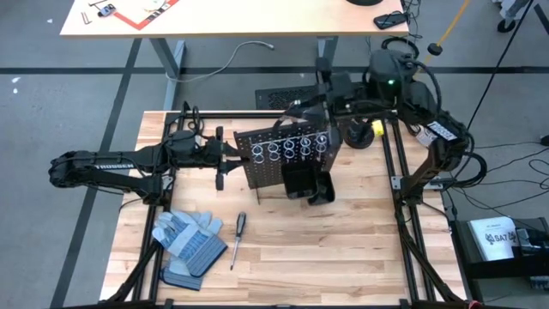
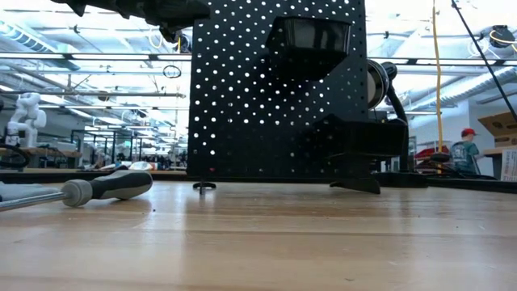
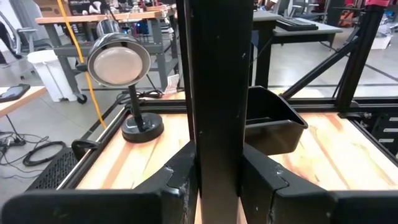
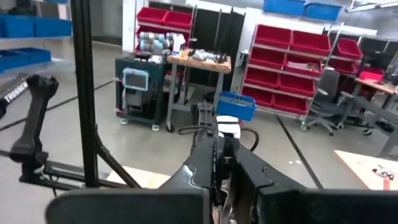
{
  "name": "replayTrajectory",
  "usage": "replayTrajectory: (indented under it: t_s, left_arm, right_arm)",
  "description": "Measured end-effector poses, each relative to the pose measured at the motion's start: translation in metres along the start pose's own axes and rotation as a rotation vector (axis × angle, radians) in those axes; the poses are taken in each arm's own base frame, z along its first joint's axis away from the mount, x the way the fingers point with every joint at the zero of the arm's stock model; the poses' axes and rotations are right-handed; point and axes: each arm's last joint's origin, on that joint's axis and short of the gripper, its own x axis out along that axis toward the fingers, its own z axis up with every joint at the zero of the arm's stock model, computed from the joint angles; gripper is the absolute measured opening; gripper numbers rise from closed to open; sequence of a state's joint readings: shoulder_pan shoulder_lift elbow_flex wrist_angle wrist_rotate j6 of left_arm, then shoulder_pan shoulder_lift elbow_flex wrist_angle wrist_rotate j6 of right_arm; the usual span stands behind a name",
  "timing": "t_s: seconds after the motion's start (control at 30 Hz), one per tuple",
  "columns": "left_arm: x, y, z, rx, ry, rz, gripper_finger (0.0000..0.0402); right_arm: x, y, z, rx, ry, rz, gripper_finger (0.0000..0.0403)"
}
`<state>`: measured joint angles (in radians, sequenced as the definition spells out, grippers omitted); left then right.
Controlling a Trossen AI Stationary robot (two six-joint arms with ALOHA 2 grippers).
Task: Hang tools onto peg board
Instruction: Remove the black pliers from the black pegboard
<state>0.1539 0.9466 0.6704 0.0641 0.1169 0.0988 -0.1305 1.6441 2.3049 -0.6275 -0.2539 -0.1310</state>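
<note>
The black perforated peg board stands upright mid-table on its feet, with a row of silver ring holders and a black bin on its face. My left gripper is shut on the board's left edge. My right gripper hangs high over the board's far side, pointing level with its fingers shut. Whether they hold anything thin I cannot tell. A dark-handled screwdriver lies flat on the table near the front. My left gripper pinches the peg board's upright left edge between its two fingers, one on each face of the panel. The fingers come level from the table's left side, across the edge. The board stays upright with its feet on the table.
Grey-and-blue work gloves lie at the front left beside the screwdriver. A small round lamp stands on the table to the board's right. Black frame rails border the table. Bare wood lies in front of the board.
</note>
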Motion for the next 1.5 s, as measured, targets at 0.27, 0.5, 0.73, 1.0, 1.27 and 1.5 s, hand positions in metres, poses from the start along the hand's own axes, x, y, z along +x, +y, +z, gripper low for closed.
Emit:
replayTrajectory:
  t_s: [0.27, 0.5, 0.73, 1.0, 1.27, 1.5]
  left_arm:
    - [0.0, 0.0, 0.0, -0.005, -0.004, 0.002, 0.0091]
    - [-0.002, 0.0, 0.003, -0.008, -0.035, 0.009, 0.0091]
    - [-0.011, -0.001, 0.005, -0.025, -0.044, 0.014, 0.0165]
    - [-0.032, -0.001, 0.021, -0.041, -0.18, 0.036, 0.0217]
    - [-0.074, -0.003, 0.045, -0.017, -0.417, 0.059, 0.022]
    - [-0.118, -0.008, 0.054, -0.063, -0.583, 0.038, 0.022]
  right_arm:
    - [-0.012, 0.029, 0.016, 0.024, -0.075, 0.154, 0.0016]
    - [-0.005, 0.073, 0.013, -0.114, -0.025, 0.245, 0.0016]
    - [-0.002, 0.11, 0.01, -0.143, 0.027, 0.27, 0.0016]
    - [0.02, 0.163, -0.007, -0.24, 0.125, 0.228, 0.0016]
    - [0.078, 0.206, -0.057, -0.18, 0.28, 0.226, 0.0016]
    - [0.139, 0.23, -0.127, -0.012, 0.447, 0.19, 0.0016]
